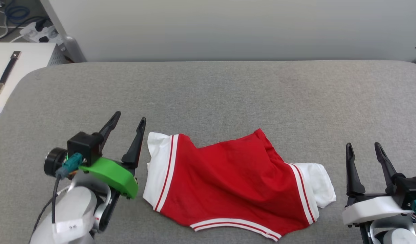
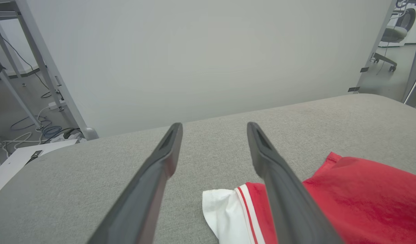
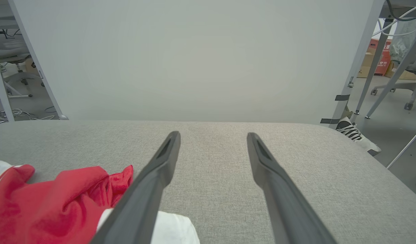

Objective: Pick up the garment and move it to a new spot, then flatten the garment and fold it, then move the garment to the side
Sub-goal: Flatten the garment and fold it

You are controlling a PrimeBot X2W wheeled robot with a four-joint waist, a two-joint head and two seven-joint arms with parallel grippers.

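**Item:** garment (image 1: 228, 176), red with white sleeves and striped trim. No print shows on the upper face.

**Location:** on the grey surface (image 1: 228, 91), between the two grippers, towards the robot's side.

**Condition:** not flat. The far edge is doubled over in a slanting ridge, and the right sleeve (image 1: 318, 184) is rumpled and partly tucked under the red cloth. The left sleeve (image 1: 159, 162) lies smoother.

**Hazards, judged:**
- A pinch at the ridge may take two layers, or just the top one. The cloth would then drag askew and not open out.
- If the two arms pull unevenly, the body may twist and the folds set deeper, because the sleeves lie at different heights and angles.
- A low approach may let the long fingers snag the soft surface cover along with the sleeve.
- A sideways drift of the left gripper may push the near sleeve into a fresh crease before any grip is made.

**Left gripper** (image 1: 130, 117): jaws spread wide, holding nothing. Its inner finger stands just beside the left sleeve, but well above it, and they do not touch.

**Right gripper** (image 1: 362, 145): jaws spread wide, empty. It is near the right sleeve but clear of it.
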